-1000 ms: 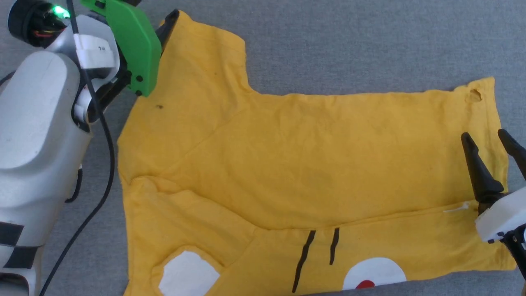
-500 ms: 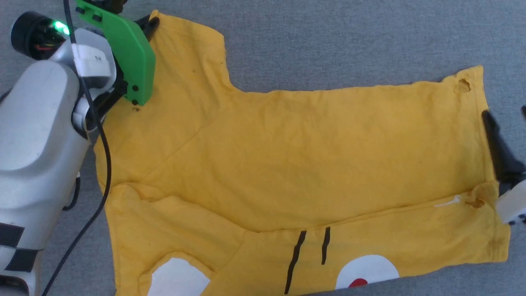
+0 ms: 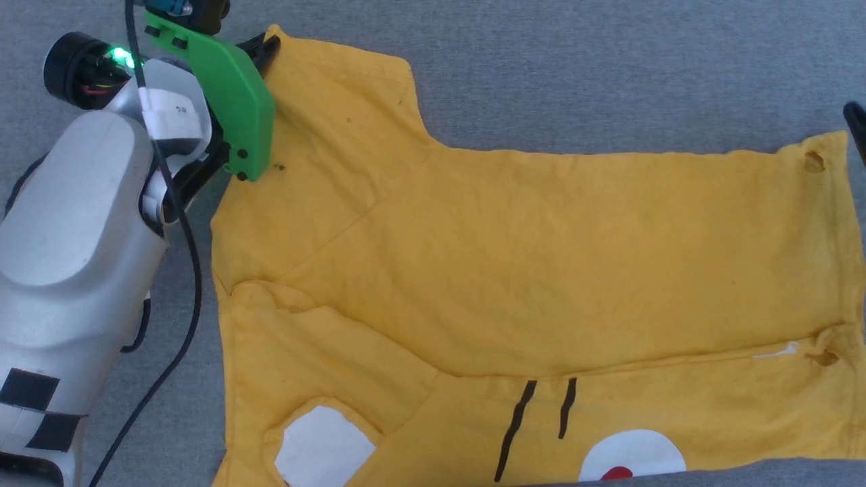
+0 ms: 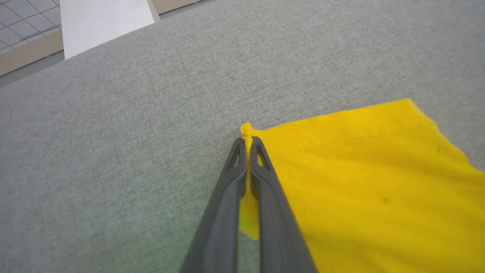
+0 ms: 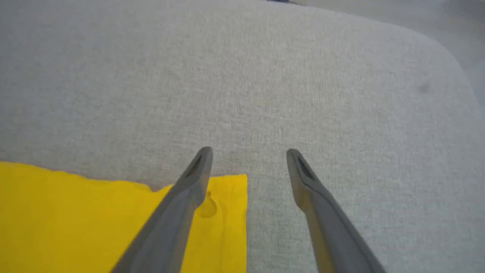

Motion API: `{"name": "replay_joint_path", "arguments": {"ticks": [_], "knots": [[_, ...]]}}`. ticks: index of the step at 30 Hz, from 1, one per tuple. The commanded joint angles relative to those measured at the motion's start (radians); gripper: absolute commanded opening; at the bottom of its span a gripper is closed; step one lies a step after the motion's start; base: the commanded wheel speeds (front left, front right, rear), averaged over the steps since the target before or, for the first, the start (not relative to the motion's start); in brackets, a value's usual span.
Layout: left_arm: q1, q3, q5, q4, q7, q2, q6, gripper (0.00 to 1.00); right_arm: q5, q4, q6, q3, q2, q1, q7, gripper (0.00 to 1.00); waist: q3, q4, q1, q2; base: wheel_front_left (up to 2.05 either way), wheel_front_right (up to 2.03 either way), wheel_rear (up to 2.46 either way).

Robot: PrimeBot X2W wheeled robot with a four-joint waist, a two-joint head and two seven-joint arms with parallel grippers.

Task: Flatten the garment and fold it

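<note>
Pinching garment (image 4: 363, 182) corner (left hand (image 4: 247, 143)).

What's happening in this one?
The robot is working on a yellow T-shirt that lies spread out on a grey padded surface. The near part of the shirt appears to be folded over, showing the printed stripes and white patches. The left gripper is shut on the corner of the far sleeve. The right gripper is open at the far hem corner, with one finger over the fabric and nothing held.
</note>
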Motion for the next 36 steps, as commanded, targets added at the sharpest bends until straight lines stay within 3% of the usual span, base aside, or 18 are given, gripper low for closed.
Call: {"name": "replay_joint_path", "arguments": {"ticks": [1, 7, 8, 9, 10, 17, 25, 36], "knots": [[0.002, -0.003, -0.004, -0.004, -0.004, -0.005, 0.006, 0.0, 0.011, 0.018, -0.002, 0.0, -0.008, -0.011, 0.034, 1.0, 0.016, 0.016, -0.0001, 0.0, 0.0, 0.0, 0.0], [-0.002, -0.008, -0.002, -0.011, -0.007, -0.01, 0.017, 0.0, 0.035, 0.048, -0.002, -0.011, 0.002, 0.016, 0.127, 1.0, 0.039, 0.03, -0.0001, 0.0, 0.0, 0.0, 0.0], [-0.004, -0.009, -0.003, -0.011, -0.007, -0.01, 0.017, 0.0, 0.036, 0.054, -0.002, -0.015, 0.009, 0.021, 0.14, 0.71, 0.042, 0.031, -0.0001, 0.0, 0.0, 0.0, 0.0], [-0.005, -0.009, -0.003, -0.011, -0.007, -0.011, 0.018, 0.0, 0.037, 0.056, -0.002, -0.015, 0.013, 0.025, 0.15, 0.33, 0.044, 0.032, -0.0001, 0.0, 0.0, 0.0, 0.0], [-0.008, -0.009, -0.004, -0.011, -0.007, -0.012, 0.019, 0.0, 0.039, 0.058, -0.002, -0.02, 0.02, 0.026, 0.158, 0.0, 0.046, 0.033, -0.0001, 0.0, 0.0, 0.0, 0.0], [-0.02, 0.006, -0.008, -0.014, -0.041, -0.015, 0.028, 0.0, 0.031, 0.054, -0.002, -0.017, 0.03, 0.01, 0.141, 0.0, 0.034, 0.038, -0.0001, 0.0, 0.0, 0.0, 0.0], [0.054, 0.075, -0.062, -0.061, -0.172, -0.007, 0.033, 0.0, 0.051, 0.043, -0.002, -0.008, 0.017, 0.035, 0.049, 0.0, -0.059, 0.044, -0.0001, 0.0, 0.0, 0.0, 0.0], [0.413, 0.18, -0.17, -0.334, -0.363, 0.054, 0.057, 0.0, 0.117, -0.016, -0.002, -0.039, 0.027, 0.236, -0.059, 0.0, -0.226, 0.066, -0.0001, 0.0, 0.0, 0.0, 0.0]]}}
